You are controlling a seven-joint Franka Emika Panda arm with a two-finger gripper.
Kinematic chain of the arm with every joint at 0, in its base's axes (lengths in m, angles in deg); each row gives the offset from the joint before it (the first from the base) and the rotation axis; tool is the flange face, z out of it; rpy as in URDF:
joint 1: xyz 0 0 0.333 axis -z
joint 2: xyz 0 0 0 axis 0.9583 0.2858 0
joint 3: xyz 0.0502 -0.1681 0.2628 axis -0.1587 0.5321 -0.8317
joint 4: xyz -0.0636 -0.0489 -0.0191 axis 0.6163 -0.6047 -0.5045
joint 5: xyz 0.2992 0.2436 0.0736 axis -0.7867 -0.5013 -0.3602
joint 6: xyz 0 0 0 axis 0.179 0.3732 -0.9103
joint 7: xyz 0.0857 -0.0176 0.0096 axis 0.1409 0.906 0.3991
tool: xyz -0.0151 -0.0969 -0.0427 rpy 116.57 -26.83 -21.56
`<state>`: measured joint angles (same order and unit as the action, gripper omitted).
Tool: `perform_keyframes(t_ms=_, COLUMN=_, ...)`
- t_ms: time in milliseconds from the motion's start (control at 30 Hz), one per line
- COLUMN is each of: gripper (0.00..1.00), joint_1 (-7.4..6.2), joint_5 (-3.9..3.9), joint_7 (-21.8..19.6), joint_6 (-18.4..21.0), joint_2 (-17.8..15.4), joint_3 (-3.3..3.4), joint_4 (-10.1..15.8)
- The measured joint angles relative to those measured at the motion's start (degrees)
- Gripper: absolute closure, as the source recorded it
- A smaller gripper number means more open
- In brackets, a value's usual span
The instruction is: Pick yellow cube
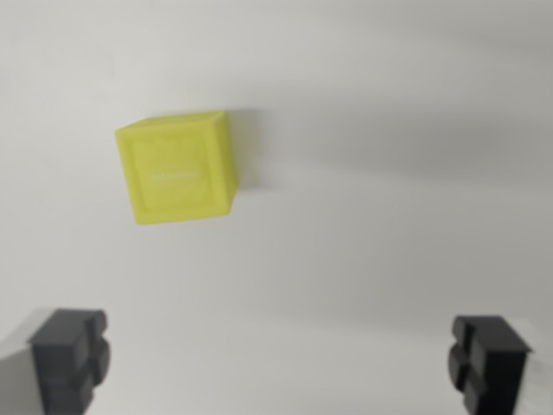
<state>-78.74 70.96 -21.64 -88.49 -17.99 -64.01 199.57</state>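
Fingers [71, 359] spread wide and empty hang short of the yellow cube [178, 169], which sits alone on the white surface [389, 216]. Approach seems the step in hand; next, centre them over the cube, toward the wrist view's upper left, then descend.

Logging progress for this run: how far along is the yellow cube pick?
Done: nothing yet; the yellow cube sits on the white surface, untouched. In hand: the end effector is open, fingers spread wide, with the cube ahead and toward the wrist view's left. Left: centre over it, descend, close, lift.
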Motion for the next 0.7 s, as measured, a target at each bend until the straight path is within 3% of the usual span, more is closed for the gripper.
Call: perform_keyframes(t_ms=700, gripper=0.00, joint_1=-1.48, joint_5=-0.48, joint_7=0.31, joint_6=-4.62, joint_2=3.56, joint_3=0.00, joint_4=0.81)
